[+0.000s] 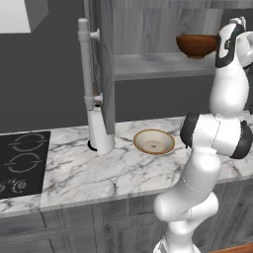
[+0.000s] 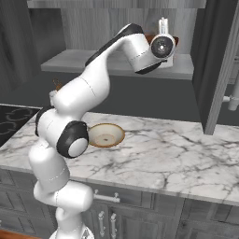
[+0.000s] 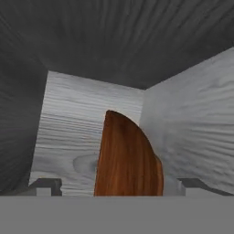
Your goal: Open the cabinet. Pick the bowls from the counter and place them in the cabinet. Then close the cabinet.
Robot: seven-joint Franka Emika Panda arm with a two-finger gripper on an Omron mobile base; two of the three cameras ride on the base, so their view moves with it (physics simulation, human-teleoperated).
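In the right base view, the white arm's wrist is covering most of the glossy reddish-brown bowl (image 2: 150, 38) on the grey cabinet shelf (image 2: 70, 60), leaving only a rim sliver showing. The arm's elbow is also overlapping the left edge of the shallow cream bowl with the tan rim (image 2: 108, 135). In the hand view, the grey band is cutting off the brown bowl's lower part.

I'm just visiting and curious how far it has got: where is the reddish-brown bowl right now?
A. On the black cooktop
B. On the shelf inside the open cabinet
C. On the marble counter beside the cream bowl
B: the reddish-brown bowl rests on the grey shelf of the open cabinet, while the cream bowl sits on the counter.
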